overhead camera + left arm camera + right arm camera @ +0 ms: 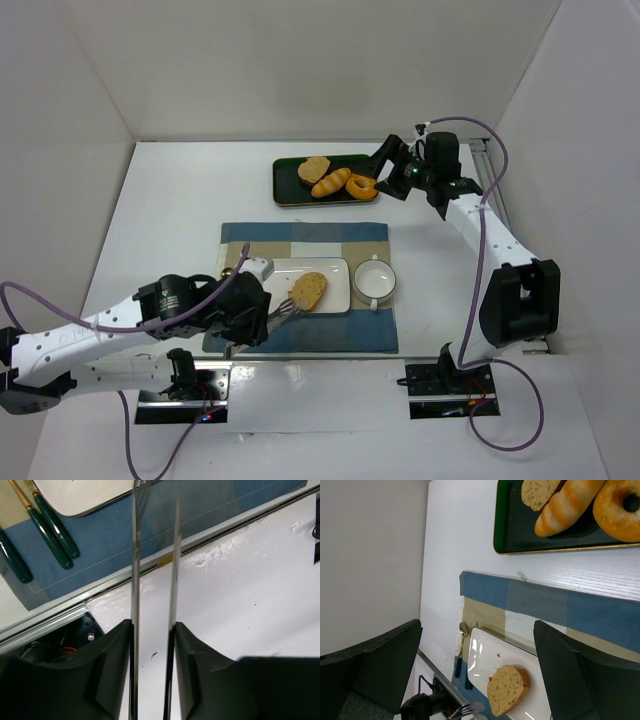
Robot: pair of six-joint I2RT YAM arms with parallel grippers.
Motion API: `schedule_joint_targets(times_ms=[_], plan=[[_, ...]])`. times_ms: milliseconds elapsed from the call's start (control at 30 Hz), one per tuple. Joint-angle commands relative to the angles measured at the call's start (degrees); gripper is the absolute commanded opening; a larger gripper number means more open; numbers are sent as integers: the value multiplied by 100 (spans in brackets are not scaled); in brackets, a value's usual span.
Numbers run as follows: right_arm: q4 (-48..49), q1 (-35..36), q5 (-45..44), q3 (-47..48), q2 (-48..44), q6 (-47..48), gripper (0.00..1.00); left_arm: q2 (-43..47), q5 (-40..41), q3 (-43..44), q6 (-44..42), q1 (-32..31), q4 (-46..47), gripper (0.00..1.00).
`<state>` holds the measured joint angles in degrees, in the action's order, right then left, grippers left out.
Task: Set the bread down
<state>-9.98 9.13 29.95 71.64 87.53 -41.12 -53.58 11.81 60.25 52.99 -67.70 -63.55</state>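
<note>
Top external: left hand [252, 312] clenched on slim metal tongs [282, 310], golden-brown oval bread slice [308, 290] just ahead on white plate [336, 272]; best withdraw without nudging it.

Bread [308, 291] on plate [335, 271], cup [375, 280] R.

The golden-brown oval bread slice [308, 290] has a matt, porous, speckled crumb and a rougher, darker crust. It lies on a white rectangular plate [335, 272], smooth and glossy like glazed ceramic. Beneath is a blue-and-tan checked cloth mat [300, 235], matt. The slim bare-metal tongs [134, 580] gleam, polished. The fingers [112, 680] of the left pincer [152, 627] look like matt black plastic. The white surface [600, 572] shows fine wood grain. The long orange roll [331, 182] shines glossy.
</note>
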Motion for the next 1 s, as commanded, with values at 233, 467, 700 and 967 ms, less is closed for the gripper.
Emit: schedule_joint_targets(times_ms=[233,467,700,967], plan=[[312,-34,169,-9,-68,-27,100,50,628,434,107,-24,-149,41],[5,-34,169,-9,-174,139,100,-267,525,401,-1351,1424,1237,38],[-259,-34,116,43,-289,254,100,-793,-529,-355,-2625,3558,3303,34],[-382,-34,116,43,-403,377,100,-1681,-1629,-620,-3005,5310,4974,33]])
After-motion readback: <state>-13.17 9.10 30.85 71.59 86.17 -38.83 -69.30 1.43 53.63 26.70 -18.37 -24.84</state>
